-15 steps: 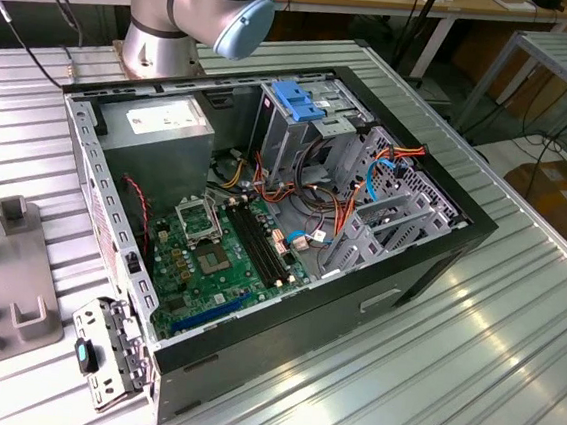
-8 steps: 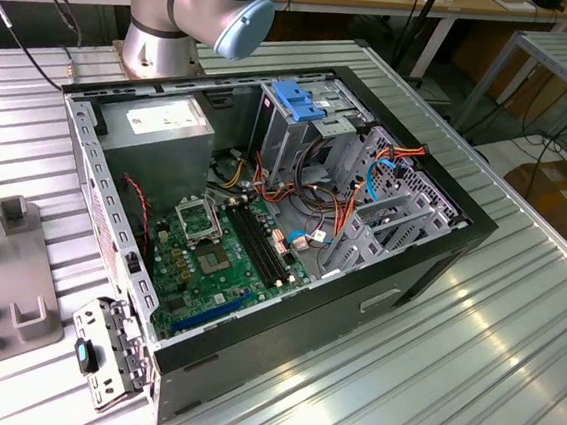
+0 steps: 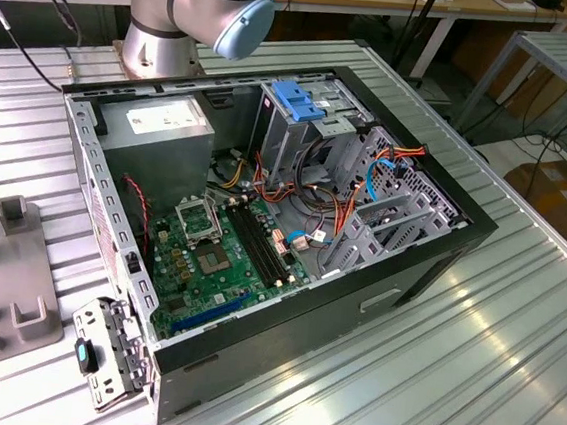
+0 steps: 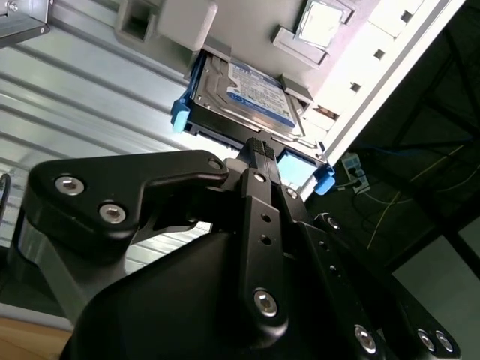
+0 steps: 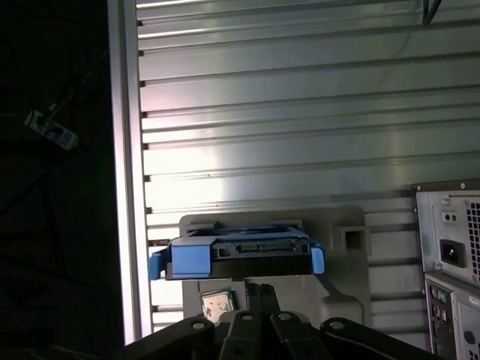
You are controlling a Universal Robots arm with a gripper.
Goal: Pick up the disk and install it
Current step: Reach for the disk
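The disk (image 4: 244,94) is a flat grey-metal drive with a white and blue label and blue plastic rails on its edges. It rests in a pale grey holder (image 4: 187,22) on the ribbed metal table. In the first wrist view the disk (image 5: 238,253) shows edge-on, connector side toward the camera. My gripper (image 4: 259,146) has its two black fingers pressed together, tips just short of the disk's near edge, with nothing between them. In the first wrist view the gripper (image 5: 261,289) sits close under that edge.
An open computer case (image 3: 430,252) lies on the table with a motherboard (image 3: 224,257), a grey power-supply box (image 3: 161,125) and a metal cage topped by a blue latch (image 3: 299,99). The arm's base (image 3: 198,3) stands behind it. A processor chip (image 5: 217,304) lies in the holder. The table edge (image 5: 124,150) runs close by.
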